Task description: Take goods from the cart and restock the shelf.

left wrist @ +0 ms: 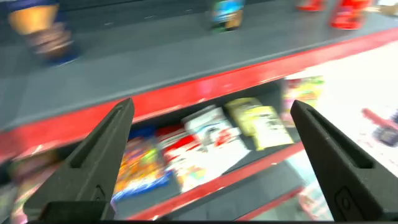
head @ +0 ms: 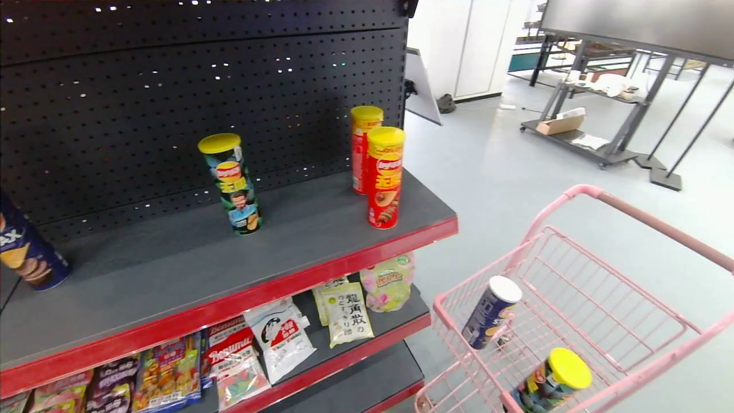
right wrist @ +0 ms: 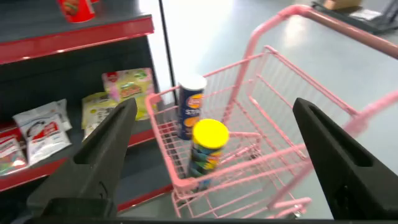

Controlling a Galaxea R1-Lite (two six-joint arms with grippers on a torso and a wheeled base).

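The pink wire cart (head: 579,298) (right wrist: 267,93) stands to the right of the shelf. Two chip cans stand in its near corner: a dark blue can with a white lid (head: 491,312) (right wrist: 189,106) and a can with a yellow lid (head: 551,381) (right wrist: 207,149). On the grey top shelf (head: 172,258) (left wrist: 155,62) stand a green can with a yellow lid (head: 231,183), two red cans (head: 385,178) (head: 363,148) and a dark blue can (head: 26,249) at the far left. My left gripper (left wrist: 211,143) is open in front of the shelves. My right gripper (right wrist: 214,140) is open in front of the cart.
Lower shelves (head: 321,350) hold snack bags (head: 281,338) (left wrist: 211,140) behind red edges. A black pegboard (head: 172,86) backs the top shelf. Far across the pale floor stands a metal rack (head: 596,115) with boxes.
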